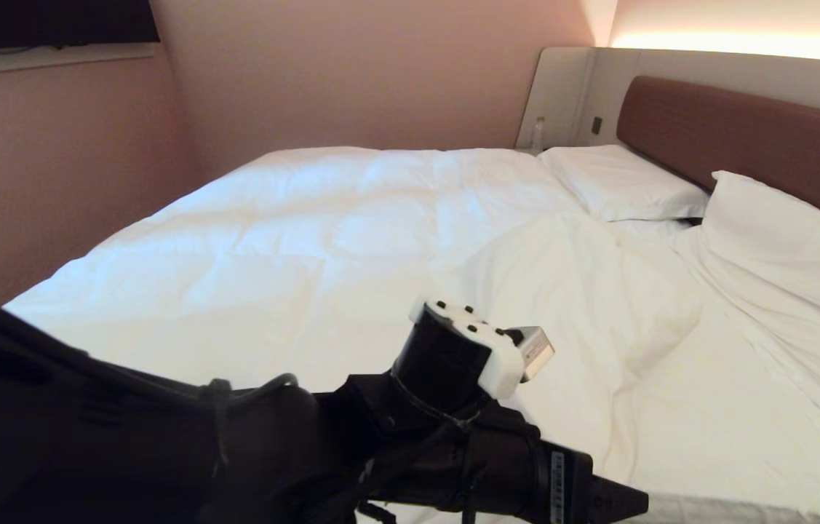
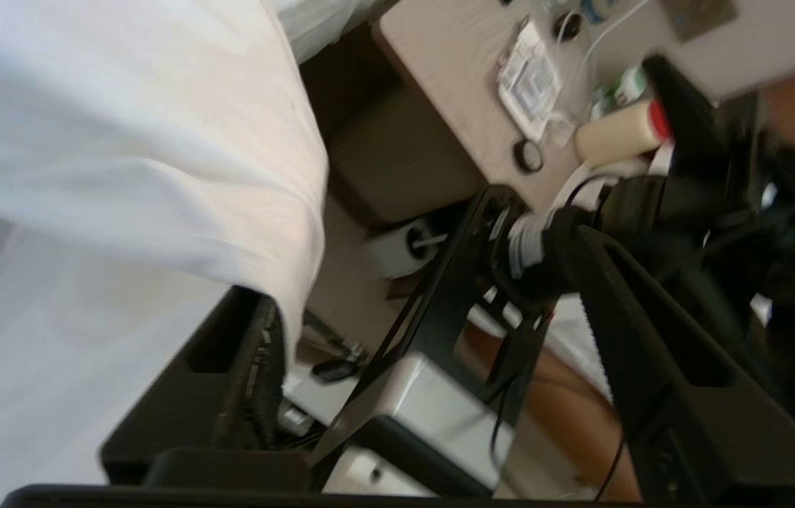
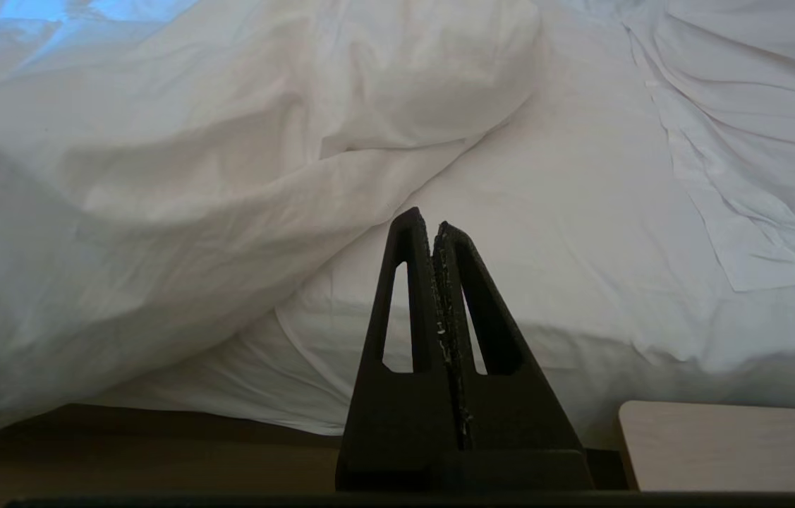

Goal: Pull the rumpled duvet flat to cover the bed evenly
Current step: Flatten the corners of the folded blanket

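The white puffy duvet (image 1: 322, 240) lies over most of the bed (image 1: 715, 429), and its edge toward the pillows is rumpled and folded back, leaving bare sheet there. My left arm's wrist (image 1: 468, 349) reaches in at the near edge of the bed. In the left wrist view the left gripper (image 2: 411, 264) is open wide, and a hanging fold of the duvet (image 2: 122, 141) drapes over the tip of one finger (image 2: 228, 367); nothing is pinched. My right gripper (image 3: 429, 219) is shut and empty, held low beside the bed and facing the duvet's overhanging edge (image 3: 122, 233).
Two white pillows (image 1: 621, 182) (image 1: 788, 240) lie against the brown headboard (image 1: 744, 138). A pink wall runs along the far side. A pale bedside table (image 3: 729, 444) stands close to the right gripper. My own base and cables (image 2: 432, 416) show between the left fingers.
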{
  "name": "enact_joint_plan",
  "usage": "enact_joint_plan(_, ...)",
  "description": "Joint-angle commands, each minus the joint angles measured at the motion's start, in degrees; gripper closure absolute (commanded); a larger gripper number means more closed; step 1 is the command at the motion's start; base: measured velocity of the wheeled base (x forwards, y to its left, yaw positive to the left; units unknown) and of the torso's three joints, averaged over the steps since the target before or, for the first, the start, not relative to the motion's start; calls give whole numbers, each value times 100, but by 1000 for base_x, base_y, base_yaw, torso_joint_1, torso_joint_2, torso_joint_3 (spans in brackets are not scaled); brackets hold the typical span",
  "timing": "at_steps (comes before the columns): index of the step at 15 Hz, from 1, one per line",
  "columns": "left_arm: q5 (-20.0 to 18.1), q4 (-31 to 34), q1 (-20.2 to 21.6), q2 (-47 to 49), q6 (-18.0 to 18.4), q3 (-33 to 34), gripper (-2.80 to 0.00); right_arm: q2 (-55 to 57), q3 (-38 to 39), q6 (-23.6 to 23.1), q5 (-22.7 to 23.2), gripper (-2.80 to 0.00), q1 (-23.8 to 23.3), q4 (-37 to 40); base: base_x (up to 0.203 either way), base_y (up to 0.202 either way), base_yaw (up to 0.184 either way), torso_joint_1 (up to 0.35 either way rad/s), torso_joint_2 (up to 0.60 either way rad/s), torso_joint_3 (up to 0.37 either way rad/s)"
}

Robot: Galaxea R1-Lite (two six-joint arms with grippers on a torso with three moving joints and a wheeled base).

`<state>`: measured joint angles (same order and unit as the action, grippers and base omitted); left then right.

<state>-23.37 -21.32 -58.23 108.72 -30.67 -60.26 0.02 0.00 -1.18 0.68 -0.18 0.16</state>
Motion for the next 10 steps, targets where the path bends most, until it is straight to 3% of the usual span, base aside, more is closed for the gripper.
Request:
enact_joint_plan(1,20,4,17,-363,84,487,-280,-2,0,-5,2,0,1,-7,0,0,0,0,0,0)
enact_joint_plan(2,104,3,50,-494,169,882,-280,-2,0,-5,2,0,1,2,0,0,0,0,0,0)
enact_joint_plan(4,614,-42,639,-493,221,1146,-280,-2,0,-5,2,0,1,2,0,0,0,0,0,0)
enact_joint_plan(7,1175,-66,1654,-499,337,1035,-280,-2,0,-5,2,0,1,2,0,0,0,0,0,0)
enact_joint_plan(10,1353,-60,2138,-450,602,490,-280,-2,0,-5,2,0,1,2,0,0,0,0,0,0)
